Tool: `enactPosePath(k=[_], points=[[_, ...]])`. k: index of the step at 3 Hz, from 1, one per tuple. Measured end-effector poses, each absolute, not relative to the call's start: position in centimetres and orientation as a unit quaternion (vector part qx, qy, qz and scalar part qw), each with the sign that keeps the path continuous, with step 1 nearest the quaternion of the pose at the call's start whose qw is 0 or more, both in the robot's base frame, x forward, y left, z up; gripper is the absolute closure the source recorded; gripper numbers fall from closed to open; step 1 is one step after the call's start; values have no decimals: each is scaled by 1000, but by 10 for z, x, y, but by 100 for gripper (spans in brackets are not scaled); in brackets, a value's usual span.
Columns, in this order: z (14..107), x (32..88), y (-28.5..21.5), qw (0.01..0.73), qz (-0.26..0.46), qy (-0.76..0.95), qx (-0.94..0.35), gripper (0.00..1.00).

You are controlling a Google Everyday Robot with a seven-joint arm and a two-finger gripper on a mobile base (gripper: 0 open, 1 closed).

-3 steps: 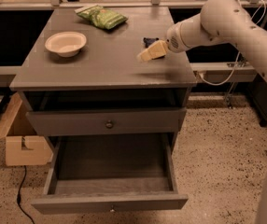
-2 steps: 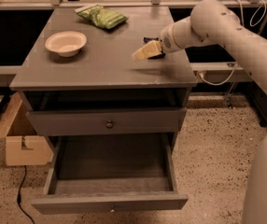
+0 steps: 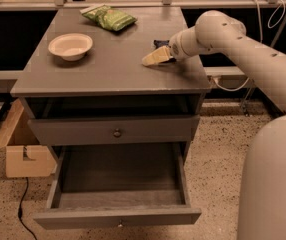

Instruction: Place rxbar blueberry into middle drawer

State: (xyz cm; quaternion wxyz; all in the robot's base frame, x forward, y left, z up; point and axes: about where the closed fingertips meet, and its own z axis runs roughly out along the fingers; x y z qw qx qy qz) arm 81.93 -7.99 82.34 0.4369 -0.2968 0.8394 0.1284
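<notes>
Jaws' spread we cannot tell; our gripper (image 3: 154, 58) has edged left at centre right, beside the bar (image 3: 159, 43), seemingly not gripped yet; the drawer (image 3: 123, 176) gapes at bottom.

The grey cabinet top (image 3: 108, 71) carried a white bowl (image 3: 70, 45) at its left, a green snack bag (image 3: 109, 18) near the far edge, and the rxbar blueberry (image 3: 160, 43) (mostly hidden) at the right, just behind the low-hanging gripper (image 3: 151, 60).

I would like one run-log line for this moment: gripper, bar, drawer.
gripper: low over cabinet top, right side | rxbar blueberry: on cabinet top, right by gripper, partly hidden | middle drawer: pulled open, floor bare
</notes>
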Motion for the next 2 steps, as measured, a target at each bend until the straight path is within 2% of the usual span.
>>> enactPosePath(k=[1,2], points=[[816,828,-84,437,132,845,-278,18],[820,827,-84,437,132,845,-278,42]])
